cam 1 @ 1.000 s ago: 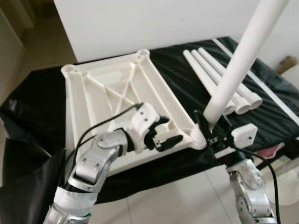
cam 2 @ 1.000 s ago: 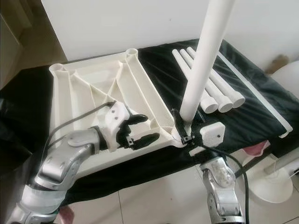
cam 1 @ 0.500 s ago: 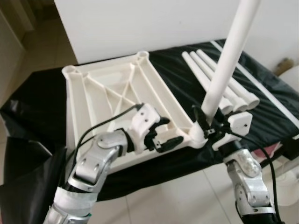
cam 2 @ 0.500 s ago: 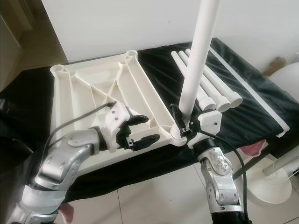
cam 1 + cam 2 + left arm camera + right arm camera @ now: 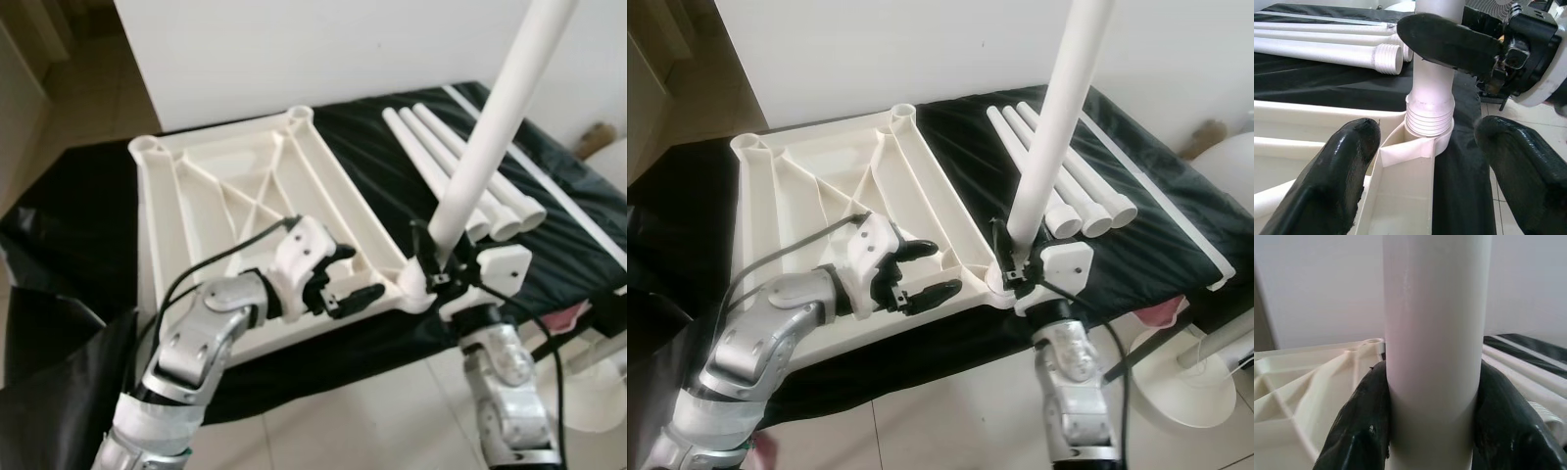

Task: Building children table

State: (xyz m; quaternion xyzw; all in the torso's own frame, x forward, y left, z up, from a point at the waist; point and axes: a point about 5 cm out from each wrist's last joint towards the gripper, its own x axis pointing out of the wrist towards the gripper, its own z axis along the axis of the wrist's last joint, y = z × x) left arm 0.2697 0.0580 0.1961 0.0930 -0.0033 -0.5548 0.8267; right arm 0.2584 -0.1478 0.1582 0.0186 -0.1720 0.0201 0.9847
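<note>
1. The tabletop lies upside down on the counter, taking up its left and middle part.
2. Three loose legs lie side by side on the counter, to the right of the tabletop and apart from it.
3. A fourth leg stands tilted in the tabletop's near right corner socket, its upper end leaning right and away.
4. The right gripper sits at the foot of this leg, one finger on each side of it, just above the socket.
5. The left gripper hovers above the tabletop's near edge, left of the socket, fingers spread and pointing at it.
</note>
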